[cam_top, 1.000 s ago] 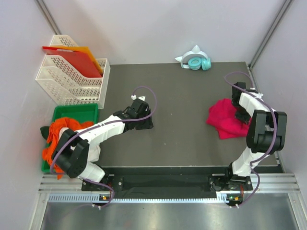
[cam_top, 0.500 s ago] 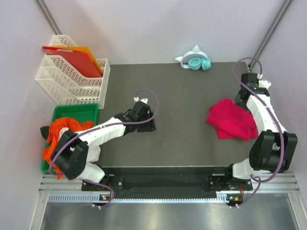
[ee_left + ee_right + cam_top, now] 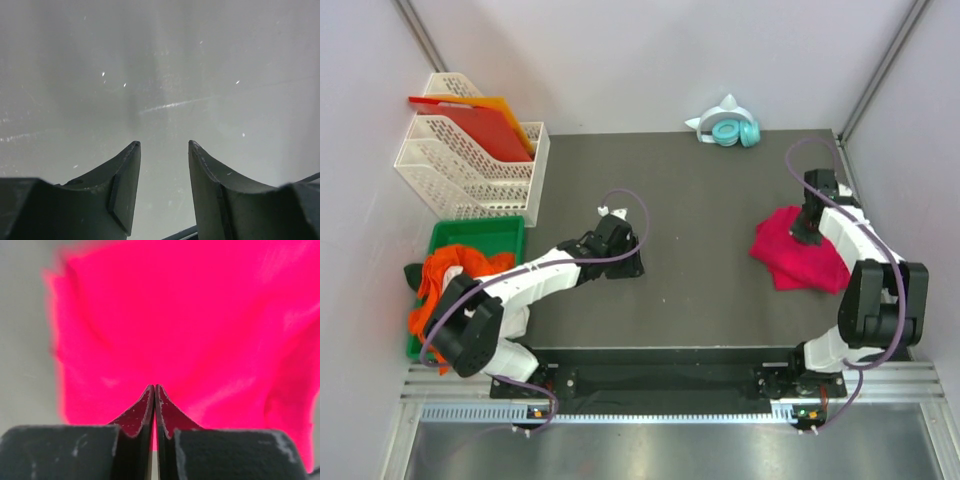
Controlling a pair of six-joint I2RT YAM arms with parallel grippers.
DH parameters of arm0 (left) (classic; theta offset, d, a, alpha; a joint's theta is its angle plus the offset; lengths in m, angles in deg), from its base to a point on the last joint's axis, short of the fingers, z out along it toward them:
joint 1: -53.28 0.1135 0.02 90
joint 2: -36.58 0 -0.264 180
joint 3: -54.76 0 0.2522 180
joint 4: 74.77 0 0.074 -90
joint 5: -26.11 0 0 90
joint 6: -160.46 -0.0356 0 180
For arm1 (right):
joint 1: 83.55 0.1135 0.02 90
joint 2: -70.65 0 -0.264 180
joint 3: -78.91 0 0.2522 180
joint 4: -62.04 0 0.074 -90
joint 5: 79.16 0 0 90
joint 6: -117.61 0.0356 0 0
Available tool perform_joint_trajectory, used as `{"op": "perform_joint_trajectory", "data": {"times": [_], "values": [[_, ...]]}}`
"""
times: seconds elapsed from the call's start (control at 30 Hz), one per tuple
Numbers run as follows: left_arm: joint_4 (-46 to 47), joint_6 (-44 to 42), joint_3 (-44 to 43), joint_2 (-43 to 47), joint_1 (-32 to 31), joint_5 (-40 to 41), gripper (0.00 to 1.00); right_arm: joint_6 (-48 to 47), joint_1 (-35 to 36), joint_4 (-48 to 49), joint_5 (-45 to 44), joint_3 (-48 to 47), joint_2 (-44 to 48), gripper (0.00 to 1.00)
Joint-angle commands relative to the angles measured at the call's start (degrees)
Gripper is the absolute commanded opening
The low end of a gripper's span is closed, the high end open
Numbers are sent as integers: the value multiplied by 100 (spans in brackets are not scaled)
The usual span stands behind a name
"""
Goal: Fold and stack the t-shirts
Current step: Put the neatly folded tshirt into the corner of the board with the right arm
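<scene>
As it hangs over table [image 3: 700,200], left claw [image 3: 164,143]: released, empty
shirt [image 3: 788,258]: crumpled, 3 o'clock
right claw [image 3: 154,386]: clenched over shirt

Crimson-pink t-shirt [image 3: 793,256], dark grey table [image 3: 700,200]

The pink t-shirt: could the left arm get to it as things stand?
Probably, at a stretch: only bare table lies between the left end effector and the t-shirt, though the right end effector, shut, hangs over it and might crowd it.
</scene>
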Motion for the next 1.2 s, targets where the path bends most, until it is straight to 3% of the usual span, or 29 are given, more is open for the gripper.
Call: {"op": "perform_joint_trajectory", "data": {"times": [0.0,0.3,0.4,0.5,0.57,0.67,0.93,1.07,1.17], "values": [[291,127,137,168,-15,-3,48,295,37,-29,86,455,-34,0],[238,136,85,28,-15,32,47,542,37,-662,-204,1062,326,1],[229,110,32,-8,-15,24,47,193,46,12,461,1228,782,4],[159,57,-3,63,-33,102,48,-150,447,874,973,1072,1468,16],[124,4,-12,185,-33,208,49,-362,765,1200,588,844,1740,31],[-8,-40,6,335,-42,349,50,-653,1109,1359,463,360,1576,42],[-342,92,76,555,-51,472,48,-363,1750,1323,981,-151,179,34],[-465,110,128,704,-42,542,48,-152,1847,1561,1193,-124,-594,20],[-518,162,190,748,-51,533,48,-152,1935,1693,1202,-186,-946,17]]}}
